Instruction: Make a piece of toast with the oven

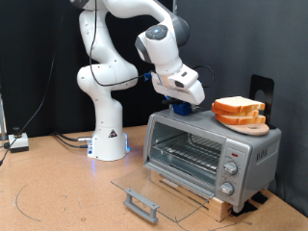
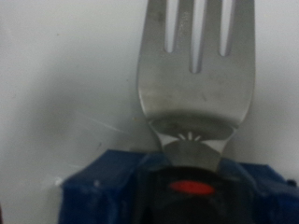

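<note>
The silver-grey oven [image 1: 252, 146] stands at the exterior view's right. Its glass door [image 1: 144, 189] is dropped open, and the wire rack [image 1: 188, 154] inside is bare. Several slices of toast [image 1: 237, 109] are stacked on a round wooden board [image 1: 252, 126] on the oven's roof. My gripper [image 1: 179, 104] hovers just above the left part of the roof, left of the stack. A metal fork [image 2: 196, 84] sticks out from a blue mount [image 2: 103, 187] at the hand, its tines over a pale surface. My fingers do not show.
The oven sits on a wooden base [image 1: 197, 197] on a brown table. Round knobs [image 1: 231, 166] are on its right panel. The arm's white base [image 1: 109, 135] and cables [image 1: 67, 140] are at the left. A black stand [image 1: 261, 92] is behind the toast.
</note>
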